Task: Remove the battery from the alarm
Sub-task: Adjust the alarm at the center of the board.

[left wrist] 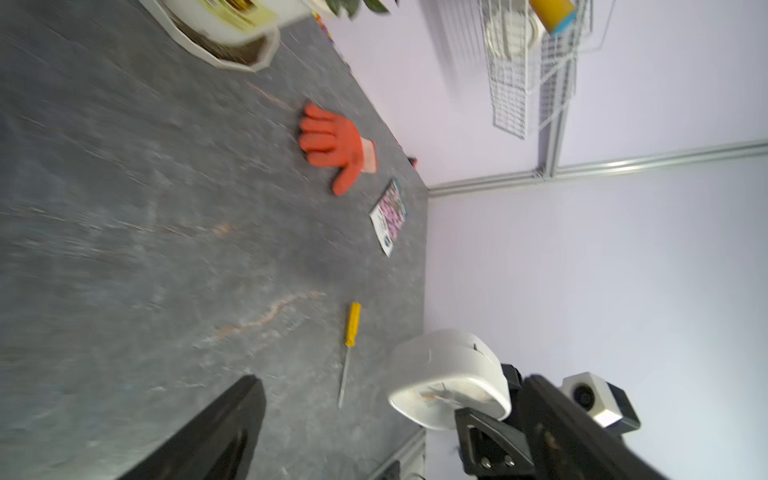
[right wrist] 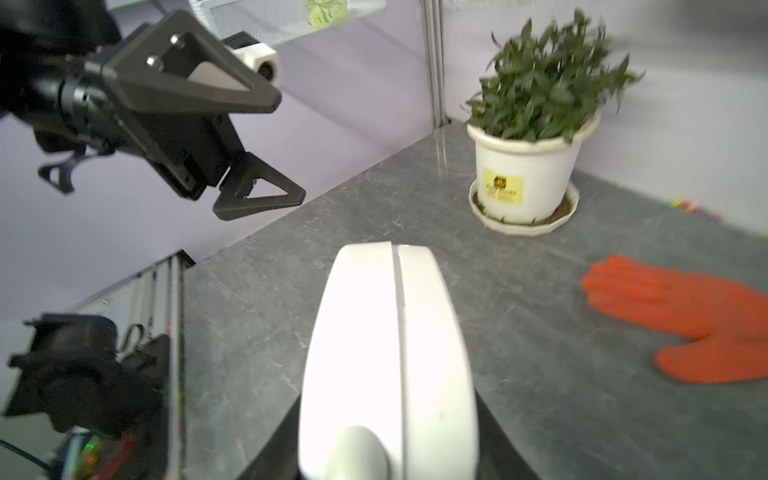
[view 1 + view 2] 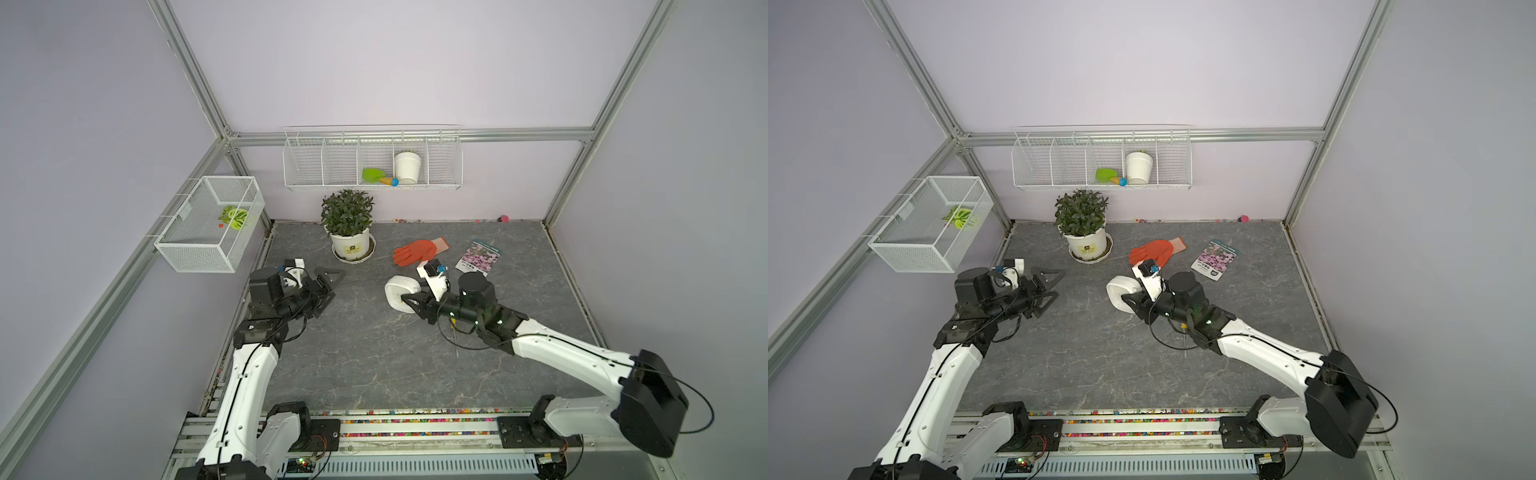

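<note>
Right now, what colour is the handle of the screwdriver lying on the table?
Yellow. The screwdriver handle shows best in the left wrist view.

L arm folded, L claw wide apart, empty | R arm stretched fwd, R claw clamped

The right pincer grips the alarm. Just beyond this pincer an orange glove lies on the desk. The left pincer, well apart, gapes wide.

one alarm, one glove, one seed packet, one screwdriver, one potted plant, two wire baskets.
</note>
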Available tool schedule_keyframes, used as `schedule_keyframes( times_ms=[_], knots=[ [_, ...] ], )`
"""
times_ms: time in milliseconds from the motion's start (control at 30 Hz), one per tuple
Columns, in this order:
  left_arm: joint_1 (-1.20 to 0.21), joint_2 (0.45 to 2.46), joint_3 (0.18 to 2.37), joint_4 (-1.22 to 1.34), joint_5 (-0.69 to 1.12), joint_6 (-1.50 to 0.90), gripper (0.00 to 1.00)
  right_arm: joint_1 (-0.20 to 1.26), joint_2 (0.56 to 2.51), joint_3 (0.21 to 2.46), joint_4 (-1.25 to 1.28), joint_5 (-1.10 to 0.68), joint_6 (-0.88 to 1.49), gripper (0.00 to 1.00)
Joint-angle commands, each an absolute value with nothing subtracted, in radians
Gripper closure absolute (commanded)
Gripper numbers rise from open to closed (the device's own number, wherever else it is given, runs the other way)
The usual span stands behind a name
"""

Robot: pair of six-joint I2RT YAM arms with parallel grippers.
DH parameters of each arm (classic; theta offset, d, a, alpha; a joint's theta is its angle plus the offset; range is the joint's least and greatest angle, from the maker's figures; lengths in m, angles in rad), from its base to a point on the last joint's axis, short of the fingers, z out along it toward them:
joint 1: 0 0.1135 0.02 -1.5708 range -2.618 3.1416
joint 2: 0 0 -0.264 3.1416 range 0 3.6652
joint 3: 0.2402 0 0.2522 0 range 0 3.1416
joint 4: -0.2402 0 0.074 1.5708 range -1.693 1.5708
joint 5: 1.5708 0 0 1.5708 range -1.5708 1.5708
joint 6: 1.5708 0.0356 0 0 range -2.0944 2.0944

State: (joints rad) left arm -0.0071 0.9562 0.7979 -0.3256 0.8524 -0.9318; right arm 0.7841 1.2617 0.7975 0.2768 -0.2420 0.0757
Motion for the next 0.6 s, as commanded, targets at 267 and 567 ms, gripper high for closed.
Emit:
schedule_keyframes(
  times_ms=[267,567],
  knots=[
    [-0.253,1.047,0.811,-0.207,1.029,-1.304,0.00,0.980,1.128,0.626,0.454,0.045,-0.647,0.60],
    [-0.364,1.114,0.736,-0.122,1.016,-1.415,0.00,1.033,1.160,0.626,0.517,0.107,-0.843,0.60]
  ],
)
